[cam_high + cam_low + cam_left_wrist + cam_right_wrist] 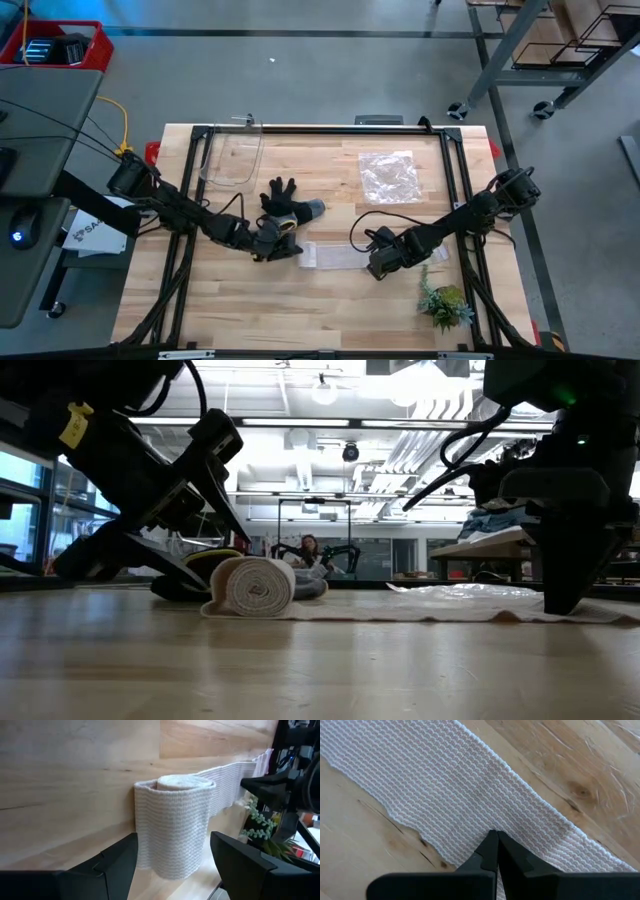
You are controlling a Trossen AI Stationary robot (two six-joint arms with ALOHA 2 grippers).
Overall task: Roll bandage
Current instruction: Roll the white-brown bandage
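bandage (325,254) — between both arms

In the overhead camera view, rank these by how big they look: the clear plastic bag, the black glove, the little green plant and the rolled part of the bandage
1. Clear plastic bag
2. Black glove and green plant: look about alike, so not ranked
3. Rolled part of the bandage, partly hidden by the left gripper

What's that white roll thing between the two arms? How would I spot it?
Find the wooden table, then the black glove near its middle. Just in front of it lies the bandage: a white woven strip, rolled up at the left arm's end, unlike the crinkly clear bag farther back.
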